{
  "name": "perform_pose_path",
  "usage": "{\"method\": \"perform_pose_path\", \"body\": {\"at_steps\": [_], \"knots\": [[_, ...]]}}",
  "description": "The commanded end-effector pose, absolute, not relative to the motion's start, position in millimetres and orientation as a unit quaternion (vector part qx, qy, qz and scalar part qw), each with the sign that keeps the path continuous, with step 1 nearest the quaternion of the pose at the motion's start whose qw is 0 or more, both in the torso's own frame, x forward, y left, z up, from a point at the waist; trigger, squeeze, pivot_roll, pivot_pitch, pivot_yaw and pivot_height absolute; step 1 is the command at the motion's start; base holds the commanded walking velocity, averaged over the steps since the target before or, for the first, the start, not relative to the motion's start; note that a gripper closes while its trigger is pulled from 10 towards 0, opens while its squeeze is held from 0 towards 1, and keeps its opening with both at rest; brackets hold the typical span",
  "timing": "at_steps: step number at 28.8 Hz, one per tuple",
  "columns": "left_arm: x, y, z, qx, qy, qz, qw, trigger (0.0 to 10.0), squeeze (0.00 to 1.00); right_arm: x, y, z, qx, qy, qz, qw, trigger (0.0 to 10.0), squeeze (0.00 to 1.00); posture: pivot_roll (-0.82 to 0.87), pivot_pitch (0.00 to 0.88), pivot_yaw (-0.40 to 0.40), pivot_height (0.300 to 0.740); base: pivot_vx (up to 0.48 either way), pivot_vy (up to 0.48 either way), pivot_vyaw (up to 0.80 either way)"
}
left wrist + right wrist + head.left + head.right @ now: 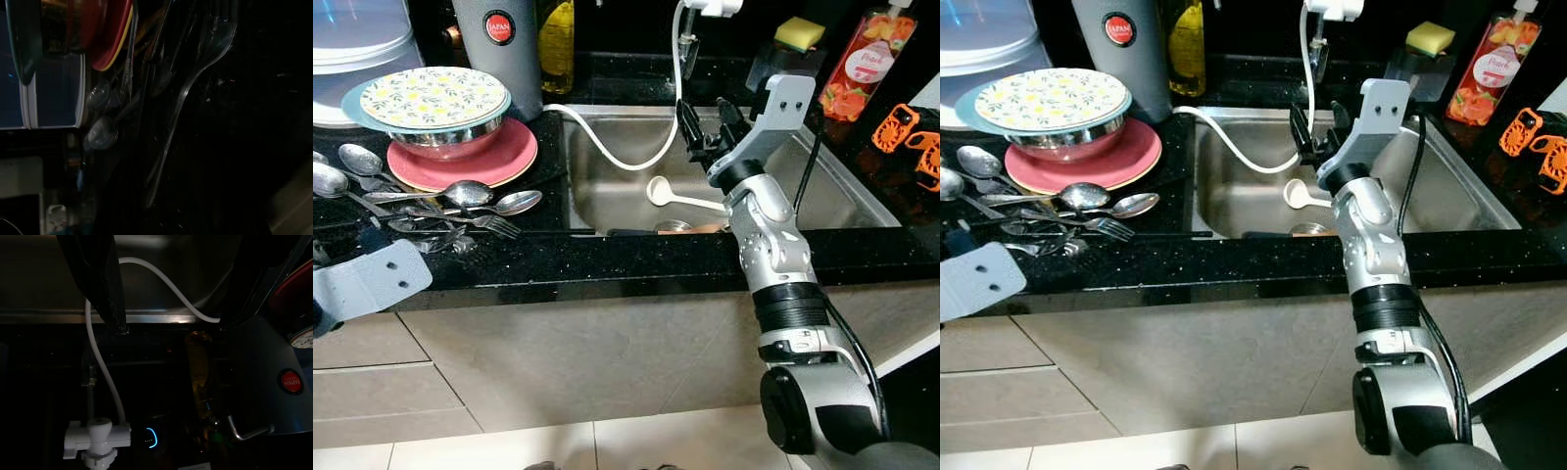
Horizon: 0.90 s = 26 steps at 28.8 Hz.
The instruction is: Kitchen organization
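Observation:
My right gripper reaches out over the steel sink, open and empty, its black fingers spread beside the white hose. Below it in the basin lies a white ladle, bowl toward the left. Several spoons and a fork lie on the black counter left of the sink. Behind them a floral dish rests on a steel bowl and a red plate. My left arm is low at the counter's front left; its wrist view is dark and shows the cutlery.
A grey jug and an oil bottle stand behind the sink's left corner. The tap fitting hangs at the back. A yellow sponge, a soap bottle and orange clips sit to the right.

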<state>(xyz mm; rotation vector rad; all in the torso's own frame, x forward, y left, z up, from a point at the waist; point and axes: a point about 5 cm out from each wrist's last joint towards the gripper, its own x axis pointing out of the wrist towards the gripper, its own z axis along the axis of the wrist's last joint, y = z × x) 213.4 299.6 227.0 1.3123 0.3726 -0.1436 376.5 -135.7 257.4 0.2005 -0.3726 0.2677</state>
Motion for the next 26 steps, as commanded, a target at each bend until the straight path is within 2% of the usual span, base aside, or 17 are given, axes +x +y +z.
{"method": "perform_pose_path", "body": {"at_steps": [1, 14, 15, 16, 19, 20, 26], "knots": [[214, 303, 209, 0.606, 0.214, -0.097, 0.76, 10.0, 0.0, 375, -144, 254, 0.099, -0.186, 0.117, 0.97, 10.0, 0.0, 0.22, 0.029, -0.066, 0.74, 0.0, 0.0, 0.0], [247, 311, 207, 0.627, 0.197, -0.116, 0.745, 10.0, 0.0, 371, -152, 256, 0.098, -0.193, 0.103, 0.971, 10.0, 0.0, 0.18, 0.036, -0.046, 0.74, 0.0, 0.0, 0.0], [248, 311, 207, 0.628, 0.195, -0.117, 0.744, 8.4, 0.0, 371, -152, 256, 0.097, -0.194, 0.102, 0.971, 10.0, 0.0, 0.18, 0.036, -0.045, 0.74, 0.0, 0.0, 0.0], [249, 311, 207, 0.629, 0.194, -0.118, 0.743, 4.4, 0.0, 370, -152, 256, 0.097, -0.194, 0.101, 0.971, 10.0, 0.0, 0.18, 0.036, -0.045, 0.74, 0.0, 0.0, 0.0], [249, 310, 203, 0.627, 0.194, -0.127, 0.744, 4.1, 0.0, 370, -153, 256, 0.097, -0.194, 0.1, 0.971, 10.0, 0.0, 0.17, 0.037, -0.043, 0.74, 0.0, 0.0, 0.0], [249, 310, 201, 0.624, 0.195, -0.13, 0.745, 0.0, 0.0, 370, -154, 256, 0.097, -0.194, 0.099, 0.971, 10.0, 0.0, 0.17, 0.036, -0.043, 0.74, 0.0, 0.0, 0.0], [251, 310, 195, 0.622, 0.191, -0.142, 0.745, 0.0, 0.0, 370, -152, 257, 0.098, -0.194, 0.099, 0.971, 10.0, 0.0, 0.18, 0.033, -0.048, 0.74, 0.0, 0.0, 0.0]]}}
